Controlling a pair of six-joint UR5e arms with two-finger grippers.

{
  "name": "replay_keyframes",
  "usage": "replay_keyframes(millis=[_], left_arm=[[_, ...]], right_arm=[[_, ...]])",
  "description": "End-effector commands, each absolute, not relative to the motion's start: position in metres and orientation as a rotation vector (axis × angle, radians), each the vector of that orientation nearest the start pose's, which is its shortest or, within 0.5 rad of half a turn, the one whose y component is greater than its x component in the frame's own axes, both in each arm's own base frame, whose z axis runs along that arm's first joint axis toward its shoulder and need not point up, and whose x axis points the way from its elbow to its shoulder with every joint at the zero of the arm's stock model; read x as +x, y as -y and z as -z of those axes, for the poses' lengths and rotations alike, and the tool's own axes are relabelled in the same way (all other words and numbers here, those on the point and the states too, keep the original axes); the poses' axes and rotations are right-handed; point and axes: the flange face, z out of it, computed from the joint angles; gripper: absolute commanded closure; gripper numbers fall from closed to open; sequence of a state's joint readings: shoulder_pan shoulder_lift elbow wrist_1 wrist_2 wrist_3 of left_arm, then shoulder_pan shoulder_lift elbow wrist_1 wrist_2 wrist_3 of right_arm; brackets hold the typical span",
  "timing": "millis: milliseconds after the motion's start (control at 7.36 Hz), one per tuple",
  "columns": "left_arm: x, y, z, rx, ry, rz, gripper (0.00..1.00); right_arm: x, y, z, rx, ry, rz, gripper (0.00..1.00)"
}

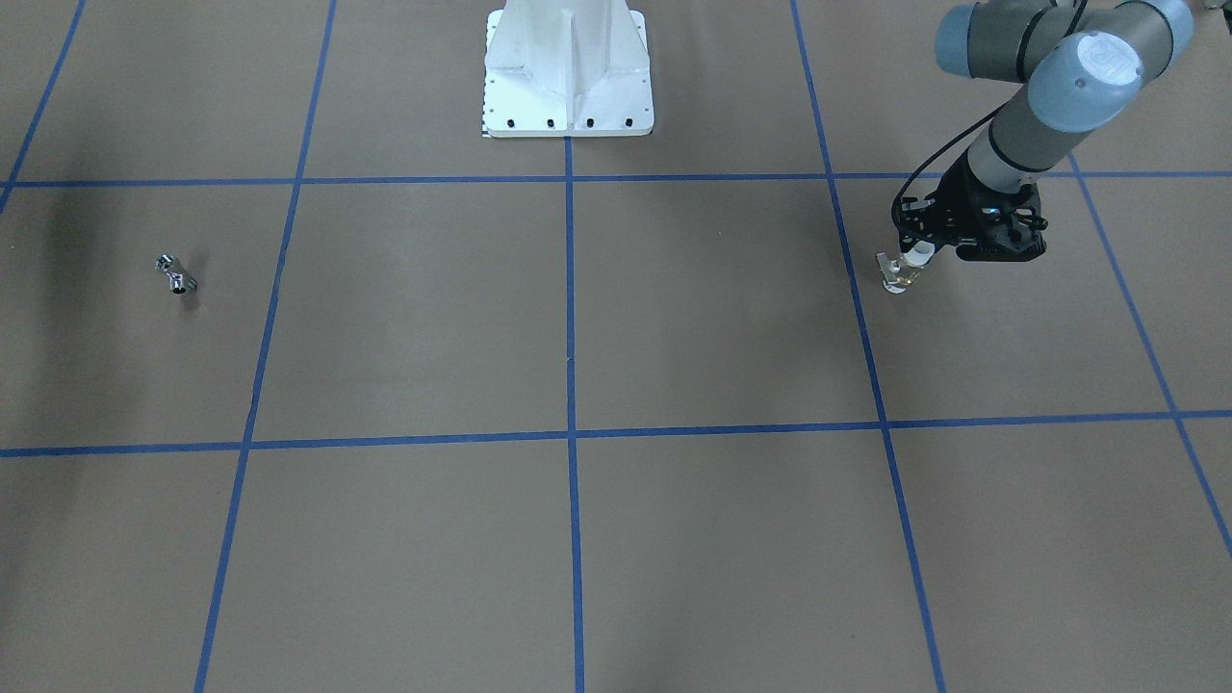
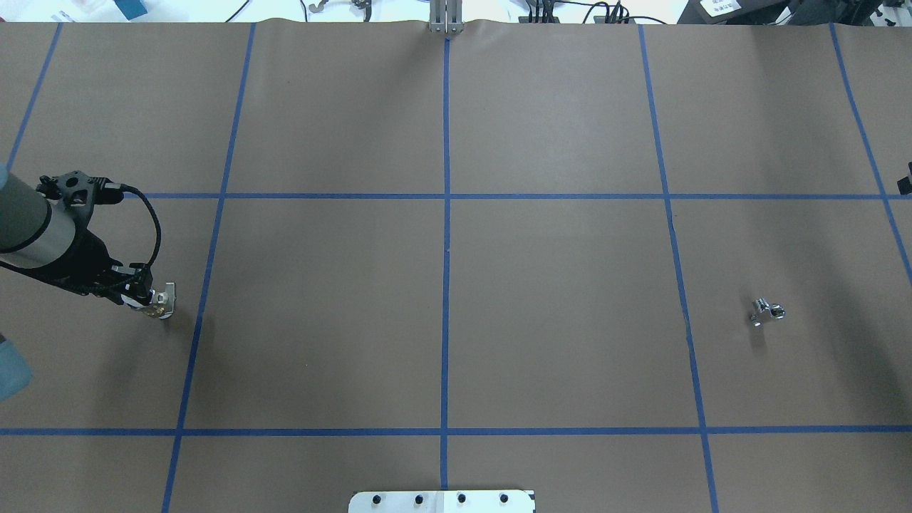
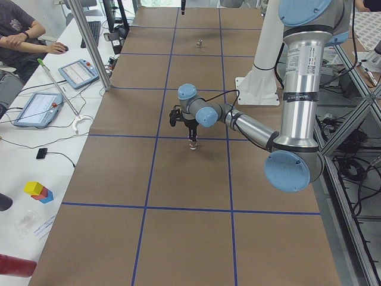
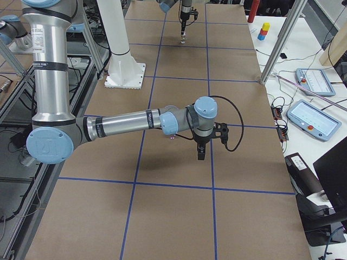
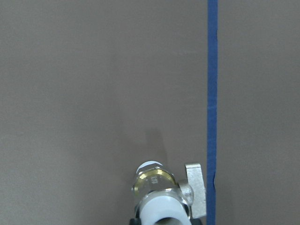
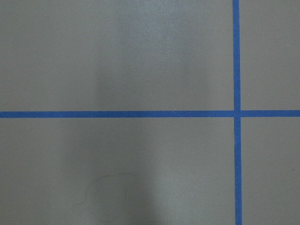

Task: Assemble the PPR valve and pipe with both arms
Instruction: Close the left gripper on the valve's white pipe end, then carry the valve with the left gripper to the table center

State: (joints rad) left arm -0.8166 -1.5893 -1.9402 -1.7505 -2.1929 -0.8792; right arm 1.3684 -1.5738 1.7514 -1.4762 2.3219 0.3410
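The left tool [image 1: 919,255] grips the PPR valve [image 1: 899,274] by its white collar [image 5: 161,211], presumably leaving the brass end [image 5: 152,180] ahead of it free for mating. The pipe [image 1: 176,274] lies on the surface [image 1: 577,318], well away from that tool (whether the right tool [image 4: 200,154] is open or closed, I cannot tell).

A sheet of brown paper [image 2: 320,285] covers the whole table, marked into large squares by blue tape lines [image 2: 446,320]. Along the long edge across from the base runs a white bench [image 3: 30,173]. It carries two tablets [image 3: 77,72] and, near one corner, a few coloured blocks [image 3: 38,191]. A seated person [image 3: 18,33] rests both arms on it. A slanted metal post [image 3: 89,42] rises at that edge. Black cables [image 2: 543,10] lie just past it. The light is even and soft, with faint glare on the paper.
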Motion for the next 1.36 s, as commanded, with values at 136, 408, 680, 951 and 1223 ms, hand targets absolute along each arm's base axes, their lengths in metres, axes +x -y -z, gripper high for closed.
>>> replay_keyframes(millis=[136, 408, 680, 951, 1223], left_arm=[[0.279, 0.418, -0.429, -0.048, -0.84, -0.034, 1.0], [0.296, 0.433, -0.374, -0.05, -0.915, 0.0, 1.0], [0.345, 0.469, -0.27, -0.088, -0.958, 0.081, 1.0], [0.408, 0.473, -0.194, -0.124, -0.959, 0.092, 1.0], [0.472, 0.505, -0.138, -0.093, -0.936, 0.101, 1.0]], right_arm=[[-0.037, 0.503, -0.561, 0.05, 0.789, -0.028, 0.0], [-0.037, 0.503, -0.561, 0.051, 0.787, -0.027, 0.0], [-0.037, 0.503, -0.563, 0.048, 0.787, -0.025, 0.0], [-0.04, 0.503, -0.563, 0.047, 0.787, -0.019, 0.0], [-0.042, 0.504, -0.561, 0.048, 0.788, -0.014, 0.0]])
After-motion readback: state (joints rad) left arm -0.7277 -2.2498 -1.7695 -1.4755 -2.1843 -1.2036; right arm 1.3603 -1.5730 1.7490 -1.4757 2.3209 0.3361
